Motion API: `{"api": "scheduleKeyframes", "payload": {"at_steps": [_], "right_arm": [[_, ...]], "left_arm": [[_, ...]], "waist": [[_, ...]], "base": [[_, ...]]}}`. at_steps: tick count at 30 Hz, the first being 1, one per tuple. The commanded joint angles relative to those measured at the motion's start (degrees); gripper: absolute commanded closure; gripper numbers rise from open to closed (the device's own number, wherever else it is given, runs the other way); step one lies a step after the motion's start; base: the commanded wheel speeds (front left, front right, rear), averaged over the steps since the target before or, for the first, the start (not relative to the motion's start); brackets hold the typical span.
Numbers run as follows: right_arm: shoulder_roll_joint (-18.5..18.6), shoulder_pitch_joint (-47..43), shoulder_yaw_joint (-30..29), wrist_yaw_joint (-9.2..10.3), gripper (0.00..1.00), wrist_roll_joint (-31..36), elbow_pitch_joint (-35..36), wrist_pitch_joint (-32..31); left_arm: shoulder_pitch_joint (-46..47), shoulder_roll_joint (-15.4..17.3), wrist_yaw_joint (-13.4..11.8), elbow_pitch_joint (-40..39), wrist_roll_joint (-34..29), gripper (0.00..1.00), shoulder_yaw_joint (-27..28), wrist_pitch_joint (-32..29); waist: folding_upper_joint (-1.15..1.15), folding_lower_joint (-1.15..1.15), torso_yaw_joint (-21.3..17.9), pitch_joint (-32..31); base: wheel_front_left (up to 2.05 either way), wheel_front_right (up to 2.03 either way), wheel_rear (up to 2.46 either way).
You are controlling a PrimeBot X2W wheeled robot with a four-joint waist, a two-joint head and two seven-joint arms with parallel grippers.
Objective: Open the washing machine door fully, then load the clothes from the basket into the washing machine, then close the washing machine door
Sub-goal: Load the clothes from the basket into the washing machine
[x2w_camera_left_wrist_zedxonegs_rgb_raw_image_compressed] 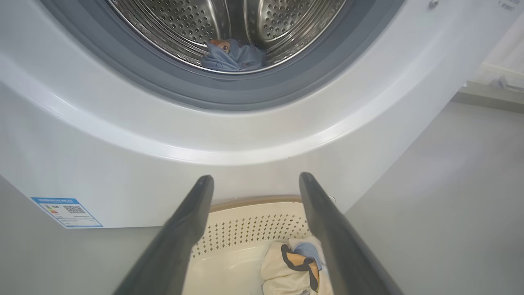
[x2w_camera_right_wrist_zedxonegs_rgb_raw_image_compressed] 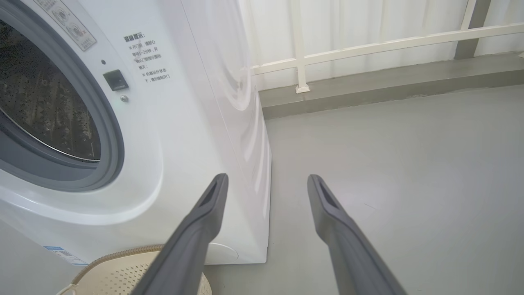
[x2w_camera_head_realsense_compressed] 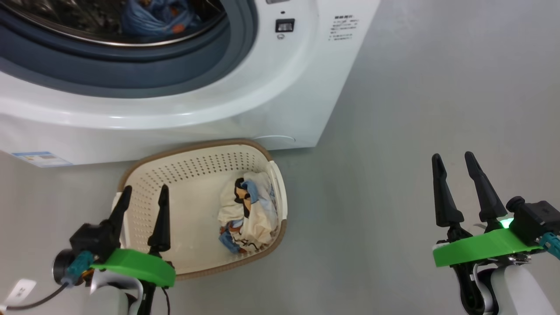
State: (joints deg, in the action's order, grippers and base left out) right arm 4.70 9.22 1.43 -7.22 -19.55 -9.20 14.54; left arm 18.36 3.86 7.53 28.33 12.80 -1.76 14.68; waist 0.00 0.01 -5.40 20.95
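Note:
The white washing machine (x2w_camera_head_realsense_compressed: 271, 100) stands with its mouth uncovered; its black door is out of view. A light blue garment with orange marks (x2w_camera_head_realsense_compressed: 151, 19) lies in the steel drum (x2w_camera_left_wrist_zedxonegs_rgb_raw_image_compressed: 184, 20). On the floor before the machine sits the cream basket (x2w_camera_head_realsense_compressed: 175, 175), holding a cream printed garment (x2w_camera_head_realsense_compressed: 247, 210) at its right end. My left gripper (x2w_camera_head_realsense_compressed: 144, 194) is open and empty, hovering over the basket's near left rim. Out at the right, over bare floor, my right gripper (x2w_camera_head_realsense_compressed: 455, 162) is open and holds nothing.
Grey floor (x2w_camera_head_realsense_compressed: 415, 109) stretches right of the machine. In the right wrist view a white railing (x2w_camera_right_wrist_zedxonegs_rgb_raw_image_compressed: 368, 45) and a low grey kerb (x2w_camera_right_wrist_zedxonegs_rgb_raw_image_compressed: 389, 86) run behind the machine. A blue label sticker (x2w_camera_head_realsense_compressed: 41, 158) sits low on the machine's front.

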Motion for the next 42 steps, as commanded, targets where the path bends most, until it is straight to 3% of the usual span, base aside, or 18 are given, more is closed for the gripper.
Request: {"api": "scheduleKeyframes", "payload": {"at_steps": [1, 18, 30, 42], "right_arm": [[-0.03, 1.16, 0.79, -0.26, 0.0, 0.77, 1.56, 0.46], [-1.62, 6.1, 2.58, -0.26, 0.0, 1.08, 2.6, 0.46], [-1.8, 9.08, 4.33, -0.26, 0.0, -0.14, 3.71, 0.46], [-1.81, 11.64, 6.36, -0.26, 0.0, -1.85, 4.58, 0.46]], "left_arm": [[1.47, 1.72, -0.06, 0.45, 1.25, 0.0, 0.35, 0.32], [16.33, 7.69, -0.05, 23.74, 13.12, 0.0, -20.88, 0.32], [23.83, 9.2, -0.05, 30.72, 21.45, 0.0, -34.36, -0.41], [29.81, 12.5, -0.05, 32.26, 31.52, 0.0, -45.74, -6.01]], "waist": [[0.0, -0.01, -1.95, 2.19], [0.0, -0.01, -5.59, 10.68], [0.0, -0.01, -7.5, 15.89], [0.0, -0.01, -9.78, 20.91]], "base": [[0.0, 0.0, 0.0], [0.0, 0.0, 0.0], [0.0, 0.0, 0.0], [0.0, 0.0, 0.0]]}}
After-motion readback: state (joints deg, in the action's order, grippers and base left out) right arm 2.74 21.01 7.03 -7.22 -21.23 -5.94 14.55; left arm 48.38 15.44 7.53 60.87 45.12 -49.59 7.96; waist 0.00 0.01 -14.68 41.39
